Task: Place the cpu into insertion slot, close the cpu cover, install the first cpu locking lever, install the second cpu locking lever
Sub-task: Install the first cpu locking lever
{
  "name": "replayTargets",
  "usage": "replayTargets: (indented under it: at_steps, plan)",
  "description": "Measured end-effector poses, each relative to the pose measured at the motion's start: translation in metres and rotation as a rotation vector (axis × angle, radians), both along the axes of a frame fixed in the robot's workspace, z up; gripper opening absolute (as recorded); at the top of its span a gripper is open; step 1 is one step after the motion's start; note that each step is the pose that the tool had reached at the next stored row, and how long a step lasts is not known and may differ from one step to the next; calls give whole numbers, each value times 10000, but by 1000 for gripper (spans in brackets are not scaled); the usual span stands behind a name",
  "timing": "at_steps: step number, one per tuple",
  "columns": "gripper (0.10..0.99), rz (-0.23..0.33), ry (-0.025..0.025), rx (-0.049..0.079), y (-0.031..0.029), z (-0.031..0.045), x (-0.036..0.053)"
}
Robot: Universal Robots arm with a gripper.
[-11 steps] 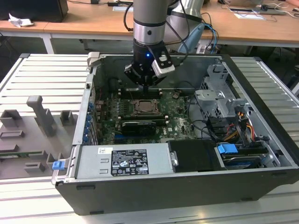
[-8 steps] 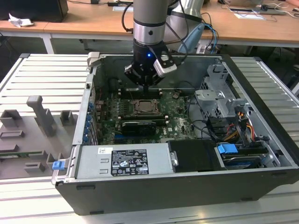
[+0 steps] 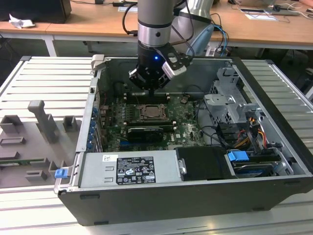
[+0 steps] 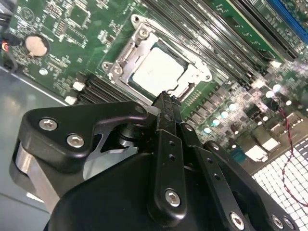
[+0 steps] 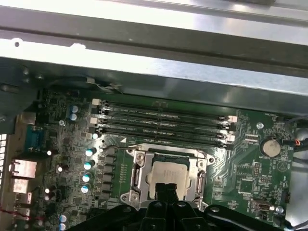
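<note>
Inside the open computer case [image 3: 195, 208], over the green circuit board [image 5: 248, 166], we recorded one hand [image 4: 166, 100], fingers pressed together and gripping nothing, its tip at the edge of the cpu cover [image 4: 126, 57]; contact we could not tell. The cover lay flat on the insertion slot [image 5: 168, 155], the cpu [image 4: 156, 72] seated within its window.

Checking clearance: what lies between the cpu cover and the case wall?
In the first wrist view, long black memory slots run between the cpu cover and the case wall.
</note>
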State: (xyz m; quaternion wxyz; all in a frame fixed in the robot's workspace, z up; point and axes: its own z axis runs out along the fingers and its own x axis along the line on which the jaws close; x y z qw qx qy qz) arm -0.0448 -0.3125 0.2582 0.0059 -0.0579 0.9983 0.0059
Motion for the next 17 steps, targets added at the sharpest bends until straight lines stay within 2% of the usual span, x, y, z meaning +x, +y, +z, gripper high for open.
replayTargets:
  at_steps: [2, 7, 9, 17]
  plan:
    - [106, -12, 0, 1, 2, -4, -66]
    - [106, -195, 0, 0, 5, -13, -158]
    - [106, -194, -1, 3, 5, -14, -256]
    - [106, -193, 0, 2, 5, -14, -337]
